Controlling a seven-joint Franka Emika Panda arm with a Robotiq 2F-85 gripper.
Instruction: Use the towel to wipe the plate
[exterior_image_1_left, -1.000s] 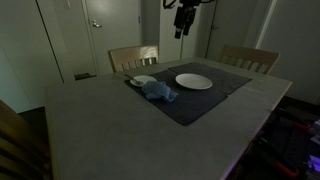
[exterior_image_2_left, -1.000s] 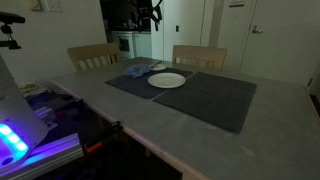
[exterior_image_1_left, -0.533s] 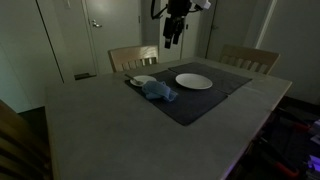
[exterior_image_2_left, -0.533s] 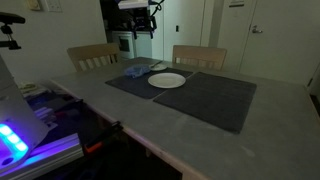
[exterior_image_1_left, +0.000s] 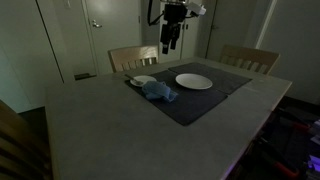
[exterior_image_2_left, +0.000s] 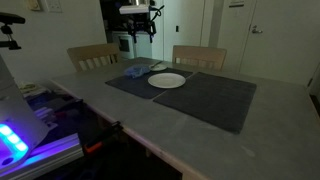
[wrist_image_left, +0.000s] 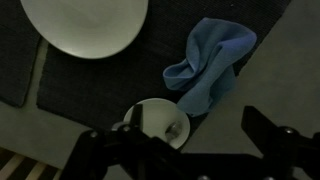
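Item: towel, blue, crumpled, on the dark mat on the tabletop. In the wrist view it lies at about 1 o'clock from my jaws, with its long axis running 1 to 7 o'clock and its lower end just beside a small bowl. Item: plate, white, at 10 o'clock, apart from the towel. Item: my jaws, spread wide, holding nothing, hanging high over the tabletop; I judge the next move to be a descent toward 1 o'clock.
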